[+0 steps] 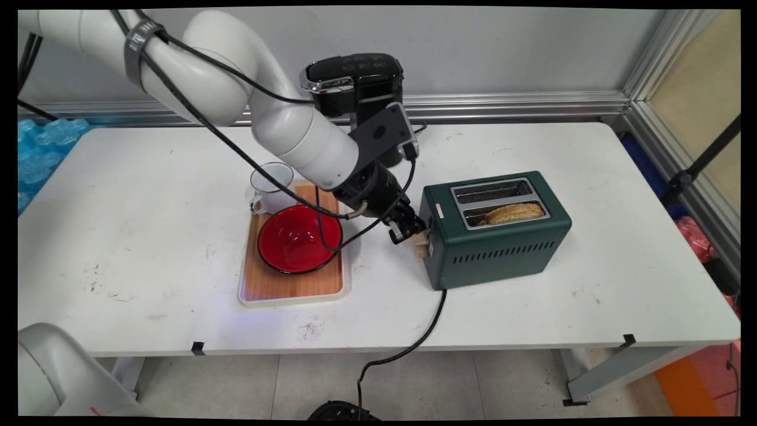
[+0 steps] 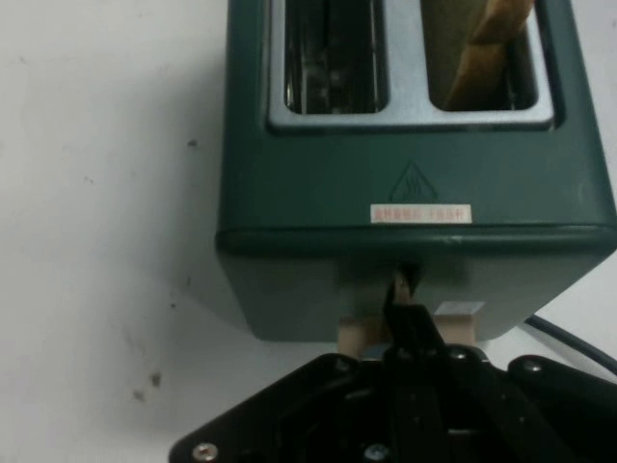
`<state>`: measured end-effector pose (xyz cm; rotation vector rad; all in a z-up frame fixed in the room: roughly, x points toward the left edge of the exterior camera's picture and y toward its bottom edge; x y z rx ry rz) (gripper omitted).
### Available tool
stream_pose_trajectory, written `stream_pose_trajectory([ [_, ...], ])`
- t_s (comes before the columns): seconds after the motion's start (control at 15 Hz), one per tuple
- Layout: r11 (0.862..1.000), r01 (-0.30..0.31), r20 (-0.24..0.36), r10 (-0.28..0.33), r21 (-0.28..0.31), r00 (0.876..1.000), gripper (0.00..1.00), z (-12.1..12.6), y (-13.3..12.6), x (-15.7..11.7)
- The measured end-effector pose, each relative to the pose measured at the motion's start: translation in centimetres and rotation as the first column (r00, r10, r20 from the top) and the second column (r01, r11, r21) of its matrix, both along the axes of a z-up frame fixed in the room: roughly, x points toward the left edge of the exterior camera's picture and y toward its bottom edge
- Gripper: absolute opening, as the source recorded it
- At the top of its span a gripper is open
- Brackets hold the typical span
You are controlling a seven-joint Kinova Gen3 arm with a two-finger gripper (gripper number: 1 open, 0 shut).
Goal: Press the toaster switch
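Toaster lever (image 2: 410, 333) — directly under end effector (image 2: 403, 294) — on toaster (image 1: 497, 234).

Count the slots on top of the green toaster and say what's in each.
2. On the dark green metal toaster, the far slot looks empty; the near slot holds a browned slice of bread.
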<state>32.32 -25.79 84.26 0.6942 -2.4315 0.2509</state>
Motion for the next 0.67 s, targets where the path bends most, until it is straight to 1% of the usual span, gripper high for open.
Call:
stream_pose_trajectory([
  [0.67,0.999,-0.02,0.02,0.019,0.032,1.0,0.0,-1.8,-0.3,-0.5],
])
